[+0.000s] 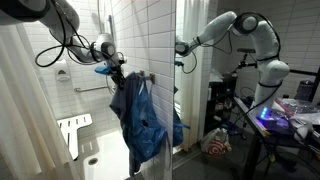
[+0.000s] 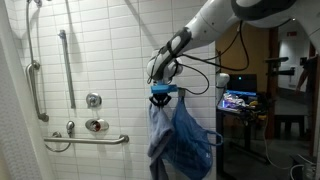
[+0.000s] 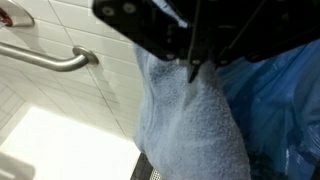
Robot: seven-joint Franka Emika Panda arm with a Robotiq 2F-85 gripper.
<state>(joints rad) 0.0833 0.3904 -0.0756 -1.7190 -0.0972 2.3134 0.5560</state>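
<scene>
black gripper (image 3: pixel 195 68) pinched shut on the top of a blue towel (image 3: pixel 195 130), which still hangs from the wall hook. beyond the towel, a steel grab bar (image 3: pixel 45 58) is fixed to the white tiled wall (image 2: pixel 110 40), apart from the cloth.

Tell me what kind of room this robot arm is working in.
Most likely an accessible shower stall in a bathroom: white wall tiles, metal grab bars and a shower valve on the wall. The gripper holds a blue towel there.
</scene>
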